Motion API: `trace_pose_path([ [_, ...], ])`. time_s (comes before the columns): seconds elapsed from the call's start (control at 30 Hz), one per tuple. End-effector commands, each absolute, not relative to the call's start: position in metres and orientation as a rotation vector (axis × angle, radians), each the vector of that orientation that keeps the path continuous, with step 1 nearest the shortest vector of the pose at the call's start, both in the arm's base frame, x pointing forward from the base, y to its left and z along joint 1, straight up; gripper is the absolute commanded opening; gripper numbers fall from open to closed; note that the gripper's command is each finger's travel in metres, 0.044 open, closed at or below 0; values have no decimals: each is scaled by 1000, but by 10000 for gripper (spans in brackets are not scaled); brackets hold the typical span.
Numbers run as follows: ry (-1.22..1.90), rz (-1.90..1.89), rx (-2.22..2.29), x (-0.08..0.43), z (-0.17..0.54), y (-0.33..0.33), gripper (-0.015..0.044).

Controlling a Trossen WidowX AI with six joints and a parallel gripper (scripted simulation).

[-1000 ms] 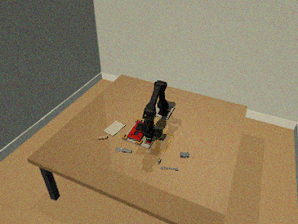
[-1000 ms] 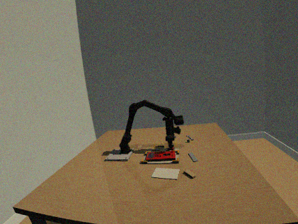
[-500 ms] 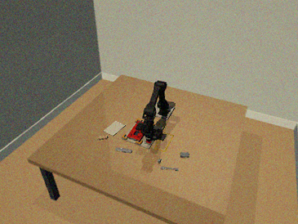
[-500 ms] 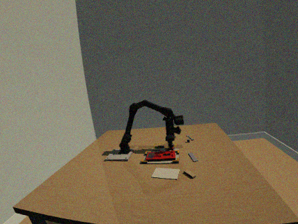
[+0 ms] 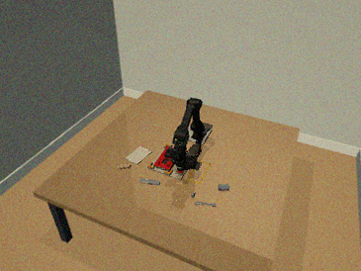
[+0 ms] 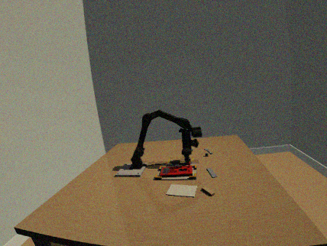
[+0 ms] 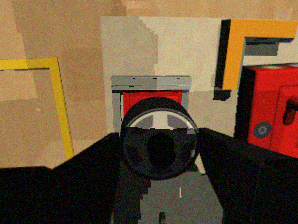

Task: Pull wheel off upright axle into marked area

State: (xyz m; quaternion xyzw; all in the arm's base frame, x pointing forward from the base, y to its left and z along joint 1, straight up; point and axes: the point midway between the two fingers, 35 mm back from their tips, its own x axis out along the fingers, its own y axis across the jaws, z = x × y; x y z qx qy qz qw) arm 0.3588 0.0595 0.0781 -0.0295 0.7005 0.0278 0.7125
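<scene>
Wheel (image 7: pixel 160 165): between the gripper's fingertips, seen end-on in the wrist view, above the grey-framed red block (image 7: pixel 131 98). Whether it has cleared the axle cannot be determined. Risk: a sideways pull before clearance could jam or tilt the wheel, through off-axis load. Gripper (image 5: pixel 180 169) (image 6: pixel 187 163) (image 7: pixel 158 138): fingers part-way apart, clamped on the wheel. Outward, wrist view: yellow outline (image 7: pixel 62 107) left of the fingers; red unit (image 7: pixel 272 107) right, a collision hazard if the arm swings that way.
</scene>
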Motion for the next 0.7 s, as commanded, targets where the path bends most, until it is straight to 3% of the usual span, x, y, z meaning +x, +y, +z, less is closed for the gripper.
trace_pose_path([
  [0.0,1539,64,-61,358,90,59,0],
  [0.67,1538,64,-59,358,96,59,0],
])
